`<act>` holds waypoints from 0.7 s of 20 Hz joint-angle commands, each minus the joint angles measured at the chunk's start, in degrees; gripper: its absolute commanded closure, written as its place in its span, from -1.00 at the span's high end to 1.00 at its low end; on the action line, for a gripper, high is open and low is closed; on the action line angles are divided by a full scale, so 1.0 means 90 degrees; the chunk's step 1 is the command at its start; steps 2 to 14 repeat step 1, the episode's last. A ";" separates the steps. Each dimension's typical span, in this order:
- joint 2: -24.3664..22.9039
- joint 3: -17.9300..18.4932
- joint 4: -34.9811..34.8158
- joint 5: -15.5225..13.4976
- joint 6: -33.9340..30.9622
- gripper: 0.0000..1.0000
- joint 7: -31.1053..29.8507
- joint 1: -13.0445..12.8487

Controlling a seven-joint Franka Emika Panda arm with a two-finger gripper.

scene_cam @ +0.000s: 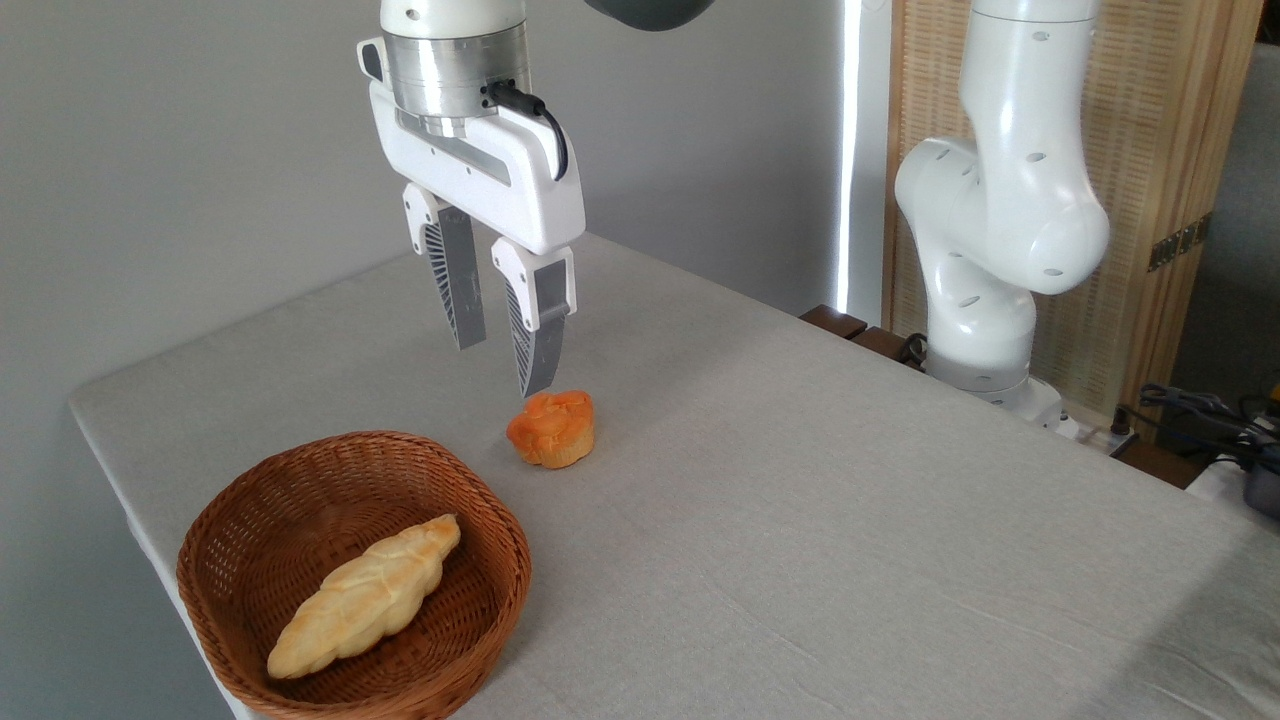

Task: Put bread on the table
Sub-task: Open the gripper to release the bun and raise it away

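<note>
Orange bread [551, 429] sits on table [800, 520], upright, lumpy top up, just outside wicker basket [300, 500] rim, apart from it. Tool [502, 370] hangs directly above bread, fingers apart with wide gap, holding nothing; nearer fingertip's contact with bun top hard to judge from this angle. Long pale braided loaf [365, 596] lies inside basket. White arm base [990, 330] at far table edge.

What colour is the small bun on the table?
Orange; the bun shows clearly in the fixed camera view.
</note>
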 commanded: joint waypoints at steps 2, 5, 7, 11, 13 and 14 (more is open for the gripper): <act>0.0006 0.0046 0.0103 0.0110 -0.0153 1.00 0.0013 -0.0028; 0.0006 0.0046 0.0103 0.0110 -0.0153 1.00 0.0013 -0.0028; 0.0006 0.0046 0.0103 0.0110 -0.0153 1.00 0.0013 -0.0028; 0.0006 0.0046 0.0103 0.0110 -0.0153 1.00 0.0013 -0.0028; 0.0006 0.0046 0.0103 0.0110 -0.0153 1.00 0.0013 -0.0028; 0.0006 0.0046 0.0103 0.0110 -0.0153 1.00 0.0013 -0.0028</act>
